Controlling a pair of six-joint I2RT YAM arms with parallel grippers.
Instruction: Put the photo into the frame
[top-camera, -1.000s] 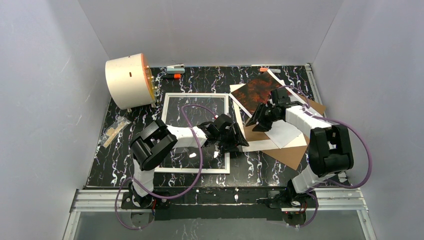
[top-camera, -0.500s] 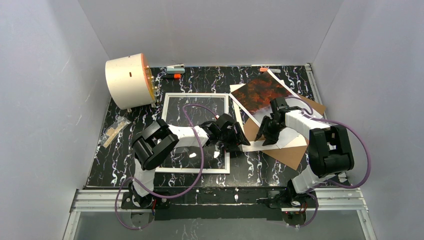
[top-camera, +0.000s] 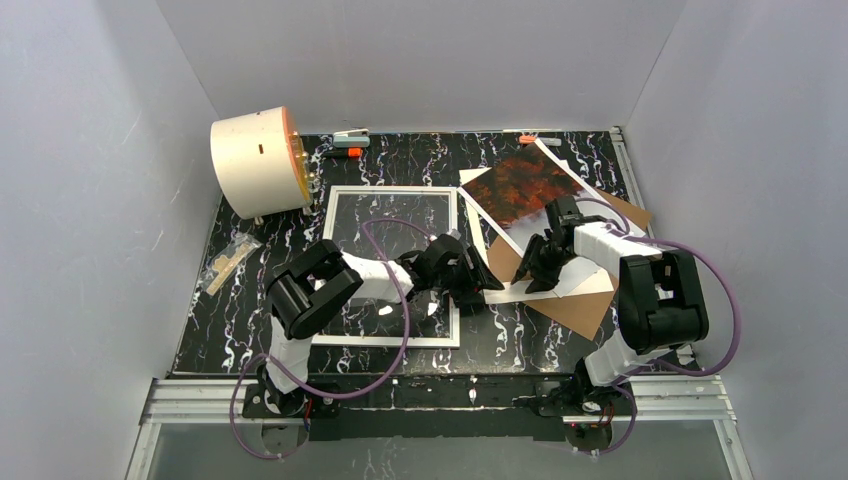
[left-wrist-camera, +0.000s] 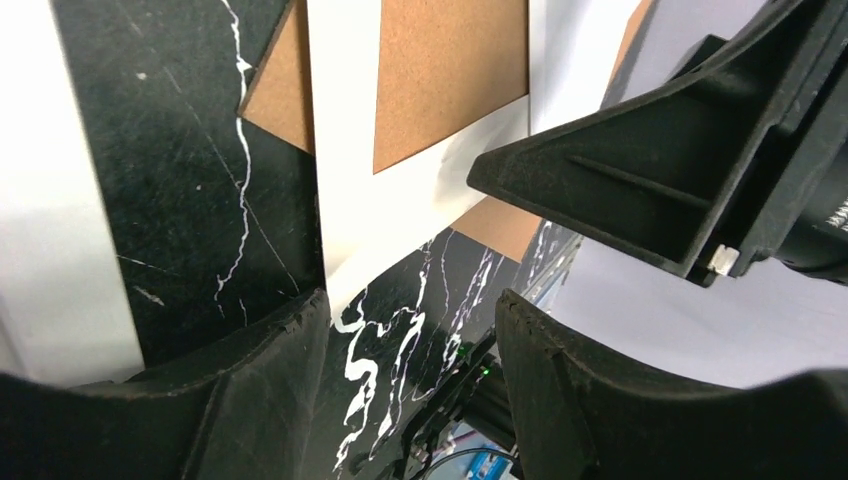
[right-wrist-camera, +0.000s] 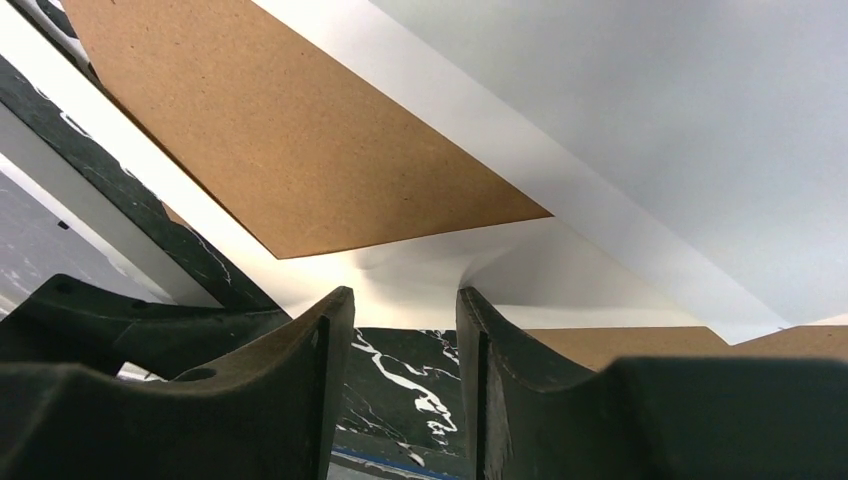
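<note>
A large thin-edged white rectangular picture frame (top-camera: 391, 194) is laid flat on the black marbled table (top-camera: 520, 330), at about 9 o'clock of the table's centre in the overhead view. The rectangular dark red-orange paper photo (top-camera: 518, 185) is seen outside the frame at about 1 o'clock, just beside the frame's far right corner. It is laid over a plain white mat (left-wrist-camera: 345, 150) with a cut-out and a brown cardboard backing board (top-camera: 580, 312), which are spread toward 3 o'clock.

The left gripper (left-wrist-camera: 410, 335) is held low at the mat's near left corner. Its jaws are parted widely, and the mat's corner is seen between them, beside one fingertip, with marbled table beyond.

The right gripper (right-wrist-camera: 405, 330) is set at the mat's near edge, which is puckered upward at the fingertips (right-wrist-camera: 300, 370). A narrow gap is kept between the jaws. Whether the mat is pinched cannot be told.
</note>
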